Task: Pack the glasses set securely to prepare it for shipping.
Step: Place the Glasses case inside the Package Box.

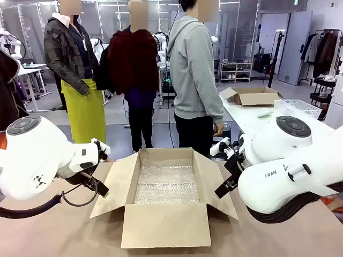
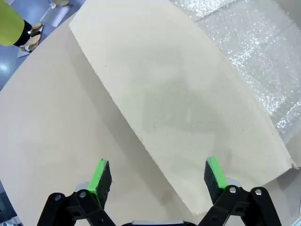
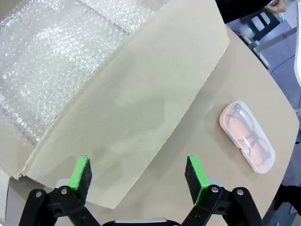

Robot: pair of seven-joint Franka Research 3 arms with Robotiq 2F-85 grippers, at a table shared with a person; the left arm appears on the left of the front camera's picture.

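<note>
An open cardboard box [image 1: 163, 225] stands on the brown desk [image 1: 59, 235], between the left jaws and the right jaws. Its bottom is covered with bubble wrap [image 1: 166, 182]. One side flap [image 2: 178, 94] leans outward just ahead of the left jaws, and its corner comes in between them. The opposite flap [image 3: 136, 103] lies in the same way ahead of the right jaws. Far beyond both jaws, two mannequins and a person stand on the floor. Farther off, behind the right jaws, a white table [image 1: 252, 120] carries a second box [image 1: 252, 96] and a white basket [image 1: 297, 108].
</note>
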